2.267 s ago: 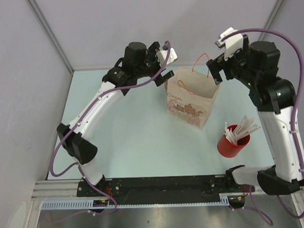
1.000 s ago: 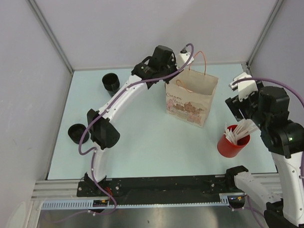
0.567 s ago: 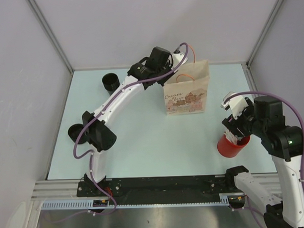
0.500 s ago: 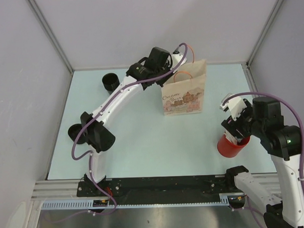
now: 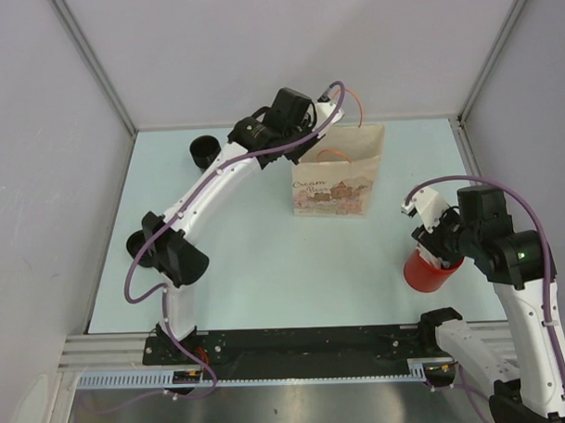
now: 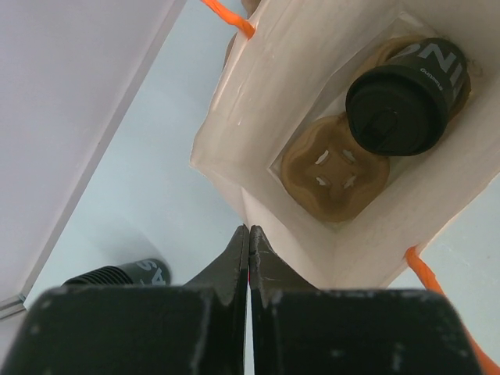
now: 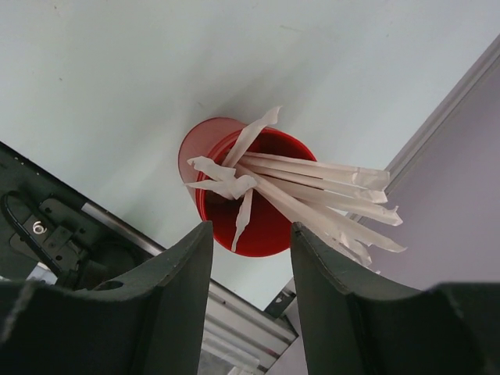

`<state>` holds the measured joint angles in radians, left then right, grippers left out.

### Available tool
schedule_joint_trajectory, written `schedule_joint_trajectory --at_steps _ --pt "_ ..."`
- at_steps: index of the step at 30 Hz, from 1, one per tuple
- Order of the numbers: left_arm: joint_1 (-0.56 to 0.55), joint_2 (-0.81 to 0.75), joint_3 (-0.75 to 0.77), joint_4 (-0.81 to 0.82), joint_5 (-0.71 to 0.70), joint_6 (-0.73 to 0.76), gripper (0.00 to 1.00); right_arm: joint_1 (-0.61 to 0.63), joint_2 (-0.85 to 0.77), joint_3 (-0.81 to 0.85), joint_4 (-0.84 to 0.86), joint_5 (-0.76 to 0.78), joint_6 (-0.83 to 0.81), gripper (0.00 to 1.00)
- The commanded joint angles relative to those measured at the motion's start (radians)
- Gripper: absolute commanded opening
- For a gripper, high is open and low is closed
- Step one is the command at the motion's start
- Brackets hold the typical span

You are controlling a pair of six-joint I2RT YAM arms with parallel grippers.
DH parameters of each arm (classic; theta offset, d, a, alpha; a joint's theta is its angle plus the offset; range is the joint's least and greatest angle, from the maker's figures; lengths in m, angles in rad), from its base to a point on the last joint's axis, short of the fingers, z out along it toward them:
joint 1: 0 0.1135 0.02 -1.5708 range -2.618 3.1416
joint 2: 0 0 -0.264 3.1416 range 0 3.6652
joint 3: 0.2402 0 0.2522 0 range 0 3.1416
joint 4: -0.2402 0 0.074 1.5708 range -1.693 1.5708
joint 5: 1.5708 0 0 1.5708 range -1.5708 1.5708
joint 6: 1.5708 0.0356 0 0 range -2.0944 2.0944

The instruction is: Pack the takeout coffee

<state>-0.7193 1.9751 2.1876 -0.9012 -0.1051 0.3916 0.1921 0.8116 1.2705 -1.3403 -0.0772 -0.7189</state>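
A printed paper bag [image 5: 339, 183] stands at the back of the table. My left gripper [image 5: 304, 151] is at its top left corner, shut on the bag's rim [image 6: 248, 230]. Inside the bag [image 6: 266, 101] a brown cup carrier [image 6: 336, 168] holds one black-lidded coffee cup [image 6: 406, 98], with the slot beside it empty. A stack of black cups [image 5: 203, 151] stands at the back left, also in the left wrist view [image 6: 117, 273]. My right gripper [image 5: 434, 247] hovers open [image 7: 250, 234] just above a red cup [image 7: 242, 195] of paper-wrapped straws [image 7: 312, 183], holding nothing.
Another black cup [image 5: 138, 246] sits at the table's left edge, partly behind the left arm. The red cup [image 5: 419, 274] is near the front right corner, close to the metal rail [image 7: 234, 320]. Grey walls enclose the table on three sides.
The left gripper has pulled the bag leftward and it now stands upright. The right arm has come down from beside the bag to over the red cup, its jaws narrowing.
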Motion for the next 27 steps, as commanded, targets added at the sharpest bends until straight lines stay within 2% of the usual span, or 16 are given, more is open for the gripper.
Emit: schedule_joint_trajectory --at_steps 1,11,17,23,27 --pt "-0.003 -0.085 -0.003 -0.024 -0.039 -0.002 0.0 -0.013 -0.009 -0.025 -0.036 0.017 -0.019 0.47" --pt "0.015 -0.133 -0.068 -0.024 -0.045 -0.007 0.0 -0.033 -0.025 -0.062 -0.056 0.019 -0.039 0.45" --pt "0.026 -0.14 -0.084 -0.022 -0.038 -0.01 0.01 -0.039 -0.037 -0.088 -0.051 0.03 -0.045 0.4" --pt "0.034 -0.142 -0.097 -0.022 -0.03 -0.013 0.17 -0.048 -0.029 -0.15 -0.019 0.034 -0.05 0.39" --pt "0.035 -0.142 -0.1 -0.018 -0.027 -0.014 0.21 -0.071 -0.025 -0.19 0.026 0.044 -0.06 0.38"
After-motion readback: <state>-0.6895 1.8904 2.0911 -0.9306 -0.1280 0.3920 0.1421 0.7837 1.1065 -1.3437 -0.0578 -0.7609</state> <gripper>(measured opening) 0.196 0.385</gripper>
